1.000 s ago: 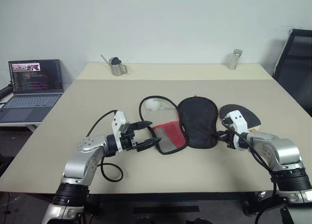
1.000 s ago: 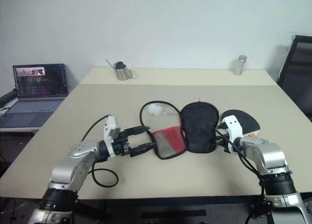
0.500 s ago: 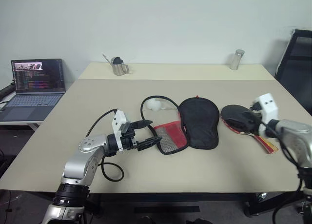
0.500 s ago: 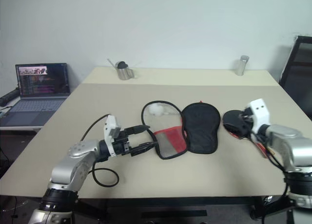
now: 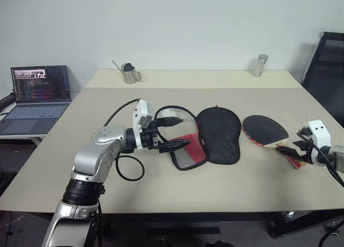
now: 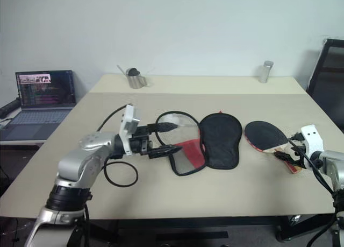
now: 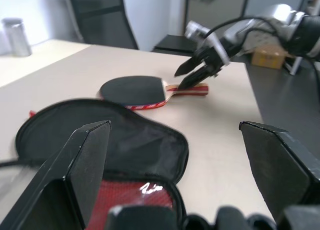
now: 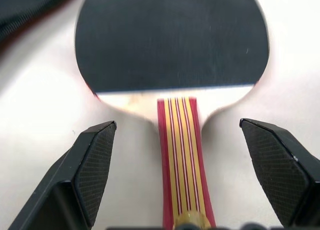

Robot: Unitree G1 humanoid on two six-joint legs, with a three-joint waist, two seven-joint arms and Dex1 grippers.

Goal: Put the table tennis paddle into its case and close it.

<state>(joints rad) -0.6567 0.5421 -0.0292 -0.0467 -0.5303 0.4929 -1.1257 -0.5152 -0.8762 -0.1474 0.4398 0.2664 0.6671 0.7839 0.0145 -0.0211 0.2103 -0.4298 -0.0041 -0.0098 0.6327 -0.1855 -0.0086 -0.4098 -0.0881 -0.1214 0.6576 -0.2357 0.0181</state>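
The table tennis paddle (image 5: pixel 265 130) lies flat on the table (image 5: pixel 226 182), black face up. Its long axis runs from the round head to the handle (image 8: pixel 183 165), and the handle end points toward the right gripper (image 5: pixel 295 149). This gripper is spread wide, one finger on each side of the handle, not touching it. The case (image 5: pixel 217 134) lies open just beyond the paddle head, between the two grippers. The left gripper (image 5: pixel 175 133), also wide apart, hovers over the case's red panel (image 5: pixel 189 148), holding nothing. A black cord (image 5: pixel 173 109) curls beside it.
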